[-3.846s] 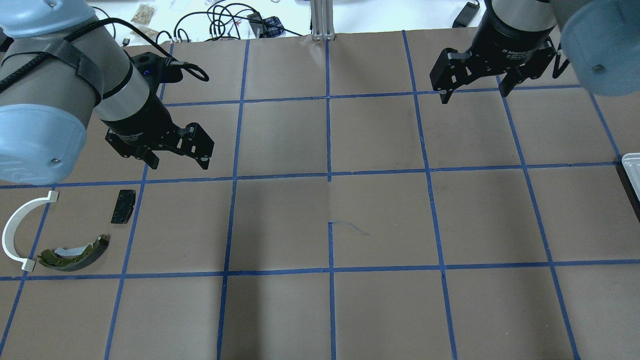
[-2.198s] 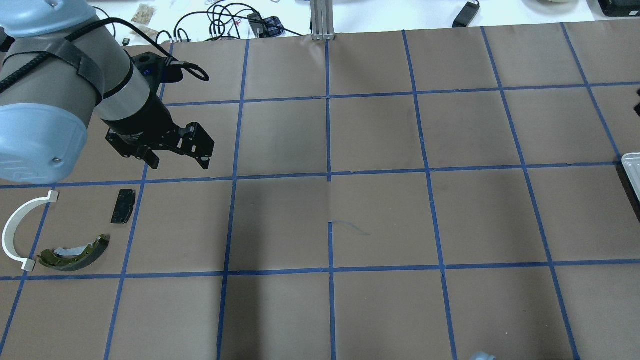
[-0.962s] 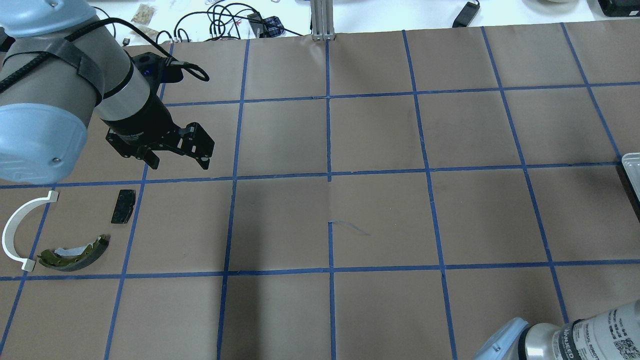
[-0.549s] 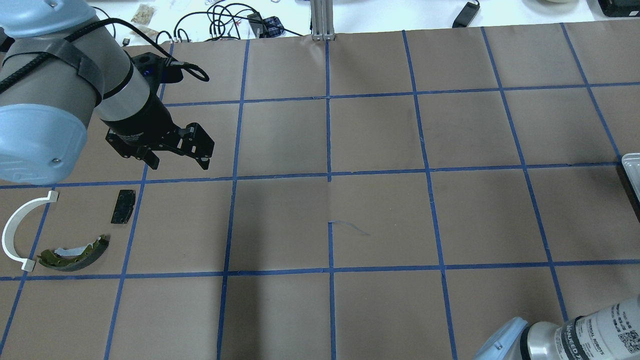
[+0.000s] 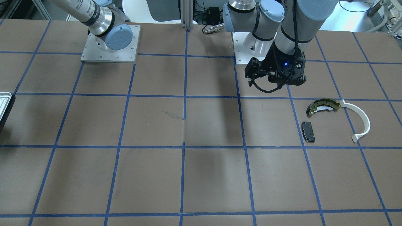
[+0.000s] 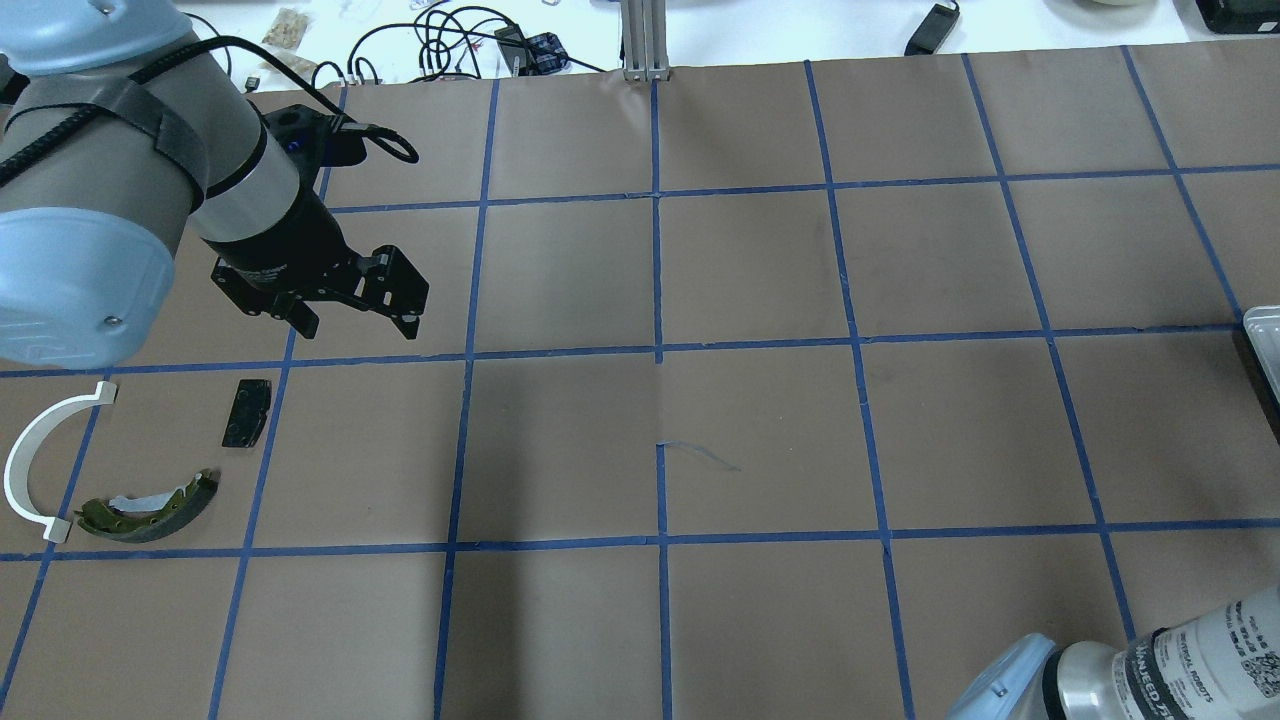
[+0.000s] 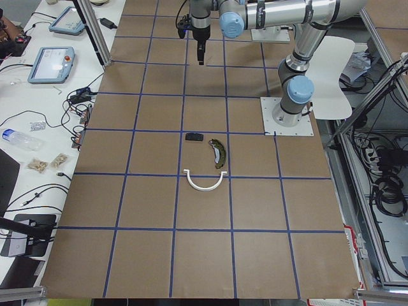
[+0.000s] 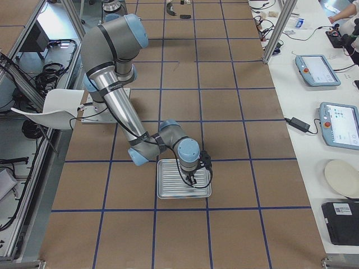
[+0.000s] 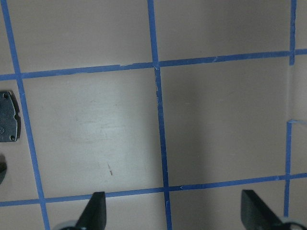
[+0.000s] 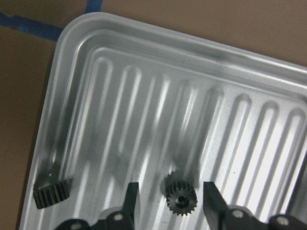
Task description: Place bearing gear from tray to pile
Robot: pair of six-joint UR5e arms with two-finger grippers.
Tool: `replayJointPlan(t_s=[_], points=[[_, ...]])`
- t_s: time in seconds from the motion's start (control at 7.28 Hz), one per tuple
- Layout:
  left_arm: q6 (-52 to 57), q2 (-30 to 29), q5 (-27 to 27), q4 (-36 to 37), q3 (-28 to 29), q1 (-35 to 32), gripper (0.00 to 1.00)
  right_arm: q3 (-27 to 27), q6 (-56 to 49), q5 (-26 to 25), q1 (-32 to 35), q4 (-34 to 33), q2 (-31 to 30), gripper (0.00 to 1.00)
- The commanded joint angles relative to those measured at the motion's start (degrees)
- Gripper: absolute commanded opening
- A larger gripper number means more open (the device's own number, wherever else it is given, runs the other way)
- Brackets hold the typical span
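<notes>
Right gripper (image 10: 171,191), jaws parted, low over the tray (image 10: 158,40): at its left, a second toothed part (image 10: 53,194); between its fingers (image 10: 132,201), ungrasped, the bearing gear (image 10: 181,199). Grasp, lift, and carry to the distant pile (image 6: 150,510) apparently remain.

My fingers (image 10: 211,201) are matt black plastic. The tray (image 10: 144,91) is glossy ribbed metal; on the tray, the gear (image 10: 181,200) is dull dark metal. Beside the tray, matt brown paper (image 10: 29,72).
</notes>
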Motion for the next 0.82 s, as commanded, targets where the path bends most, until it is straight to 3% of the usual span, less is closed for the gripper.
replayJointPlan(t_s=[0.0,0.27,0.41,0.69], points=[[0.3,-0.1,0.0,0.1,0.0,0.0,1.00,0.3,-0.6,-1.2,0.0,0.0,0.3,0.47],[0.9,-0.3,0.0,1.0,-0.4,0.0,1.00,0.1,-0.7,-1.3,0.0,-0.3,0.9,0.45],[0.9,0.1,0.1,2.2,-0.4,0.0,1.00,0.1,-0.7,-1.5,0.0,-0.2,0.8,0.36],[0.9,0.1,0.1,2.6,-0.4,0.1,1.00,0.2,-0.6,-1.9,0.0,-0.4,0.7,0.10]])
